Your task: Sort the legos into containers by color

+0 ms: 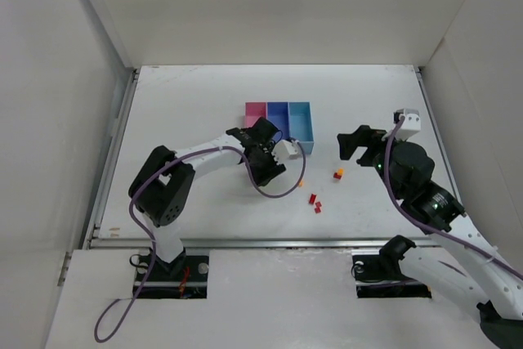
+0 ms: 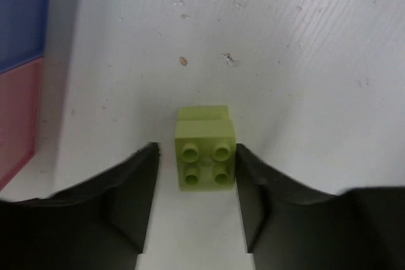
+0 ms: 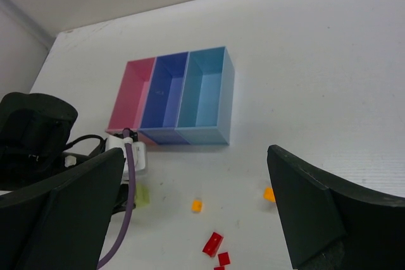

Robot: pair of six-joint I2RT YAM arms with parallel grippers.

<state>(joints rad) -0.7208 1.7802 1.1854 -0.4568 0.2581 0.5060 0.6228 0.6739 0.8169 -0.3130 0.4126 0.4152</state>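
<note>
A lime-green lego (image 2: 204,156) lies studs up on the table between my left gripper's (image 2: 197,152) open fingers. The right finger is at its side and the left finger stands off by a gap. In the top view the left gripper (image 1: 266,163) hides it. It shows faintly in the right wrist view (image 3: 142,195). The pink (image 1: 256,111), blue (image 1: 278,115) and teal (image 1: 300,120) bins stand joined just beyond the left gripper. Two orange legos (image 3: 197,205) (image 3: 269,194) and small red legos (image 3: 212,244) lie loose. My right gripper (image 1: 356,143) is open and empty above the table.
White walls enclose the table on the left, back and right. The left arm's purple cable (image 1: 282,190) loops over the table near an orange lego (image 1: 301,182). The red legos (image 1: 315,203) lie between the two arms.
</note>
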